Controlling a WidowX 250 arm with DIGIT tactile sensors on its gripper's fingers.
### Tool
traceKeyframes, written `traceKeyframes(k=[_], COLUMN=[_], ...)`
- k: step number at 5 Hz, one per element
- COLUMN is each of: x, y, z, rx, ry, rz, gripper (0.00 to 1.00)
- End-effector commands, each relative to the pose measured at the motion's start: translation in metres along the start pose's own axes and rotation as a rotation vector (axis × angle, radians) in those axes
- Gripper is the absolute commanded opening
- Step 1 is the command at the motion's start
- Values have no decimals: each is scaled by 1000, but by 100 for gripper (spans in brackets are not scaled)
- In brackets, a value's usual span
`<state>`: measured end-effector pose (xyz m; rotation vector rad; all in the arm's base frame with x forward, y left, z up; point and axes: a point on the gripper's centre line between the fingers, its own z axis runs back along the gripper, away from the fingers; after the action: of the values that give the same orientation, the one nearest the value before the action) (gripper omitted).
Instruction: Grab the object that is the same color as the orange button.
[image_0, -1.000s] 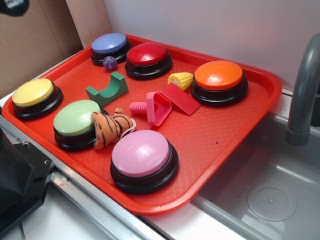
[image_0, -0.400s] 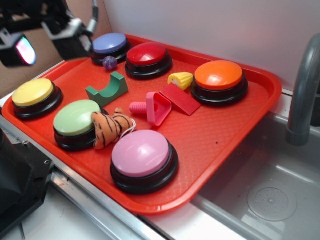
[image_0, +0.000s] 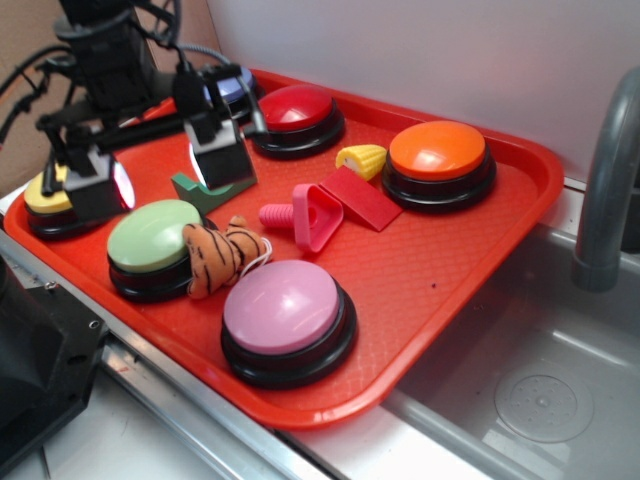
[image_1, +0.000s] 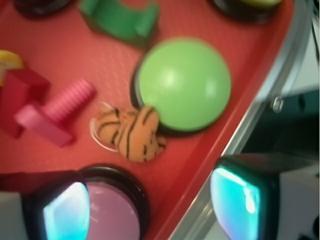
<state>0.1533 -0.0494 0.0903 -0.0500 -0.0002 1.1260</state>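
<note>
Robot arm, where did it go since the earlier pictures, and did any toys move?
The arm swung in from the upper left, down over the tray's left side. Its gripper hangs with jaws open above the green arch block, holding nothing. The small striped orange plush tiger, the glossy orange dome button and other toys stayed put.

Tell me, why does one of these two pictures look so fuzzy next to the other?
Wrist view: soft all over, with smeared edges on the plush tiger and the green button, and the gripper's fingers glowing cyan at the bottom. Exterior view: much sharper, with small glare spots on the orange button and the pink button; only the gripper looks slightly blurred.
</note>
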Motion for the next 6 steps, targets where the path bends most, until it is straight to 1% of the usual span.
traceKeyframes(k=[1, 2, 3, 4, 5, 6], x=[5, 7, 8, 11, 13, 14], y=[-2, -4, -7, -8, -9, -13], z=[-32, -44, -53, -55, -58, -64], rx=[-36, -28, -45, -77, -94, -88], ry=[52, 23, 8, 4, 11, 6], rz=[96, 103, 85, 77, 63, 41], gripper=[100, 100, 100, 100, 100, 100])
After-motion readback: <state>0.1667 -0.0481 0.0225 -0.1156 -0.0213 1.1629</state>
